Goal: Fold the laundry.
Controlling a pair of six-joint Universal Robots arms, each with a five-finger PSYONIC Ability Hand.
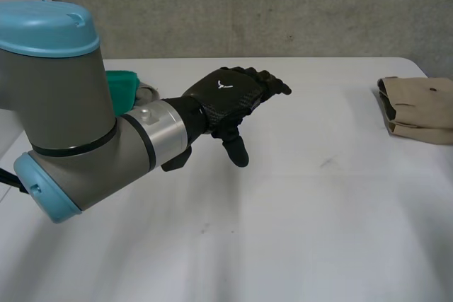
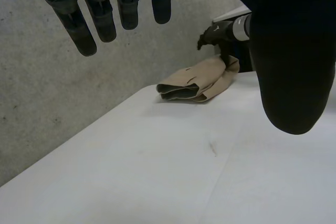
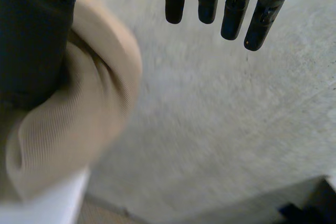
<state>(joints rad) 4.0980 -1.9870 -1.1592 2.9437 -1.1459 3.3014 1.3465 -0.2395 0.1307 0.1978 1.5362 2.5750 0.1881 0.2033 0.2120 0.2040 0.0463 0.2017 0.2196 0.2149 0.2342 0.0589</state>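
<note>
So closest in you've got the left arm reaching over the middle of the desk, and the left hand just hangs above bare tabletop with its fingers straight and spread and the thumb dangling, holding nothing. My guess is it's parked there out of the way. Further out, near the desk's right edge, sits the beige cloth, already a compact, thick folded bundle, so the fold looks about done to me. Its layered open end faces the desk's centre and its long axis runs roughly across the desk, toward the right side. The right hand is at that outer end: fingers straight and well apart from the thumb, which rests against the bunched cloth, not pinching it as far as I can tell. Probably steadying or letting go. There's a green object at the back, behind the left arm.
</note>
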